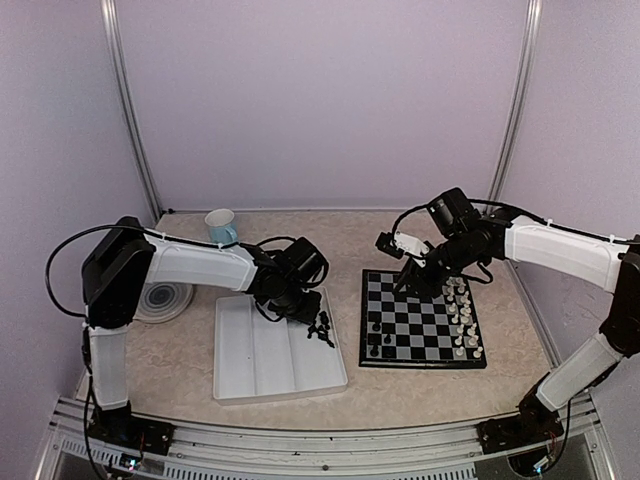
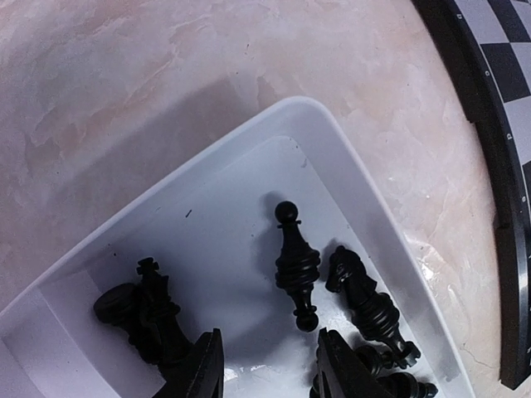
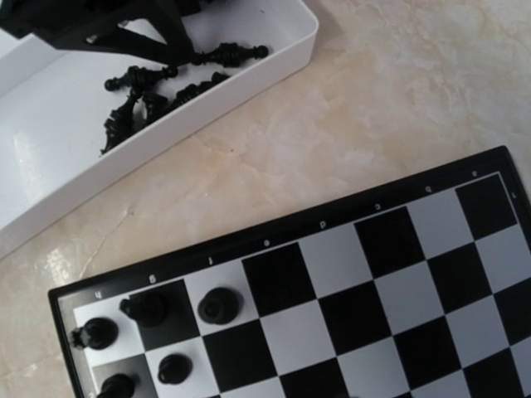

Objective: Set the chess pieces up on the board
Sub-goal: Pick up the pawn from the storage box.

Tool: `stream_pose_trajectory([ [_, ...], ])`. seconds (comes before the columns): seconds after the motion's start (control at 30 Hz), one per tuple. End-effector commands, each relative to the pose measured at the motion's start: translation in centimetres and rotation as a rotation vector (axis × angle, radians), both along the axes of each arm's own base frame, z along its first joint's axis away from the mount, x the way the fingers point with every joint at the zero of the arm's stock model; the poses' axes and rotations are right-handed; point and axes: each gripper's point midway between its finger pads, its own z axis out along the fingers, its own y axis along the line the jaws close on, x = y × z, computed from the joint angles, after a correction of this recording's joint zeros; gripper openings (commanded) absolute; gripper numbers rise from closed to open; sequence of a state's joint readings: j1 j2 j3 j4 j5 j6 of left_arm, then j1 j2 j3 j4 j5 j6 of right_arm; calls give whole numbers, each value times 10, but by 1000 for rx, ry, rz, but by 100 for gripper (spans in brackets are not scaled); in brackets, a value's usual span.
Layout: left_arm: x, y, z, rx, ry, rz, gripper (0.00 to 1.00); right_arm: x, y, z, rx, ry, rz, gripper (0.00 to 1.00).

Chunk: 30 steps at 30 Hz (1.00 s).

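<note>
From above, the left gripper (image 1: 305,312) is hovering over the far right corner of the white tray (image 1: 250,385), with loose black chess pieces (image 1: 322,328) lying just beside it. The right gripper (image 1: 410,278) is hanging over the board (image 1: 415,315), and I cannot tell how wide it is standing. At the left wrist, the fingers (image 2: 203,369) are standing apart, gripping nothing, with a slim piece (image 2: 296,264) lying just ahead of the gap and a knight (image 2: 361,298) lying to its right. The right wrist camera is showing no fingers, only a few pieces (image 3: 218,306) standing in the board's corner below.

White compartment tray (image 1: 255,350) on marbled table (image 1: 420,400); pale blue mug (image 1: 221,226) at back, round plate (image 1: 165,300) left of tray.
</note>
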State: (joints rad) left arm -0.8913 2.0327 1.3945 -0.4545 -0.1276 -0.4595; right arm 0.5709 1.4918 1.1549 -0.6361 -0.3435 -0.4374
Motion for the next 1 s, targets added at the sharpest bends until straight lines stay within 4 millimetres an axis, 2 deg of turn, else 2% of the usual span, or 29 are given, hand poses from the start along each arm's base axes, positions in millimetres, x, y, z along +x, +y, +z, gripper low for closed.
stream_pose_trajectory([
  [0.0,4,-2,-3,12,2,-11,40,1,-2,2,16,-10,4,36],
  [0.27,12,-13,-1,-12,-10,-20,40,0,-1,-2,14,-3,8,36],
  [0.4,14,-16,-7,-5,-2,-26,39,0,-1,-4,13,3,9,35],
  [0.53,14,-14,-18,25,18,-20,34,0,-1,-4,12,3,10,35],
  [0.97,6,-3,-29,57,50,-10,22,1,1,-7,10,14,14,35],
])
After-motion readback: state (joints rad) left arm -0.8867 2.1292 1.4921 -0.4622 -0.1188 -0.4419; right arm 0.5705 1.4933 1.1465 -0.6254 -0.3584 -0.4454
